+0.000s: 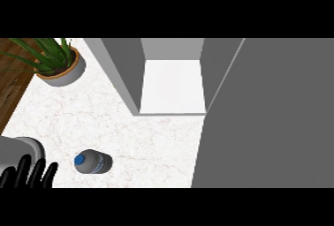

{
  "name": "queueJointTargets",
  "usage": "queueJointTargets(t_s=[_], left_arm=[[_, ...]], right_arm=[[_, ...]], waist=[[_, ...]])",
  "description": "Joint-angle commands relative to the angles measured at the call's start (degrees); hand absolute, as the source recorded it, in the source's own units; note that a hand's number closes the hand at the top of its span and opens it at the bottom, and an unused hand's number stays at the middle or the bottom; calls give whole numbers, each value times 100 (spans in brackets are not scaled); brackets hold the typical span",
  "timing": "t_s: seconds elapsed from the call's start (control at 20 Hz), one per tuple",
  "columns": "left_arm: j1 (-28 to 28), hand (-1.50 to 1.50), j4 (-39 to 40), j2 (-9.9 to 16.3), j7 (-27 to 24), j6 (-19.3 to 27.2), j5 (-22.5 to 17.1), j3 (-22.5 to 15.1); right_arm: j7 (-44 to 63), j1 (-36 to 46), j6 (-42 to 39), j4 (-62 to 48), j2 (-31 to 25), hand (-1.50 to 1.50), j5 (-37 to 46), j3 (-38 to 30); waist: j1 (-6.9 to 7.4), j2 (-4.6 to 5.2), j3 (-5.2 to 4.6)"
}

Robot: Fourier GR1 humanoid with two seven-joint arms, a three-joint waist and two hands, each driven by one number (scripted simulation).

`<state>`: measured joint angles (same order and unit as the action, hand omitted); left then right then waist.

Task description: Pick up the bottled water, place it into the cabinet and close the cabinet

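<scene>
Head view looks steeply down on a pale marble worktop (117,128) with the bottled water (92,162) standing upright near the lower left, its blue cap facing up. Just to its left the left robot hand (29,173) shows at the lower edge, fingers straight and spread, holding nothing and not touching the bottle. The right robot hand is out of sight.

The cabinet (173,84) stands open ahead, its white floor bare, and its door (267,114) swings out as a broad grey panel filling the right side.

The main risk, as I judge it, is tipping: the bottle is tall and narrow, so a finger that brushes its side before closing round it could knock it over and set it rolling. A second risk is clipping the cabinet's left wall or front lip on the way in, since the opening is narrow.

Open marble lies between bottle and cabinet. A potted plant (57,62) sits well apart at the upper left, where the worktop ends against wood.
</scene>
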<state>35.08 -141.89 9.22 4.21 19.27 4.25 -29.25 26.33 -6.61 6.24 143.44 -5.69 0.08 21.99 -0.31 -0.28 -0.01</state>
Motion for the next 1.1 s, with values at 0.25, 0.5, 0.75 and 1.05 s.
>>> queueJointTargets(t_s=[0.25, 0.5, 0.75, 1.05], left_arm=[[-379, -150, 155, 92, -14, -3, -354, 793], [-683, -150, 1095, 78, -112, -75, -563, 1370], [-1035, -150, 1747, 62, -359, -249, -862, 1846], [-1084, -150, 3070, -11, -1458, -771, -1233, 2133]], right_arm=[[500, -130, 292, 959, -113, -150, 733, 509], [478, -4, 212, 919, -287, -150, 193, 122], [235, -249, 336, 838, -287, -150, 473, 459], [354, -249, 231, 1090, -605, -150, 100, 115]], waist=[[0, 0, -7], [-8, 15, -5], [-7, 10, -2], [-19, 9, -3]])
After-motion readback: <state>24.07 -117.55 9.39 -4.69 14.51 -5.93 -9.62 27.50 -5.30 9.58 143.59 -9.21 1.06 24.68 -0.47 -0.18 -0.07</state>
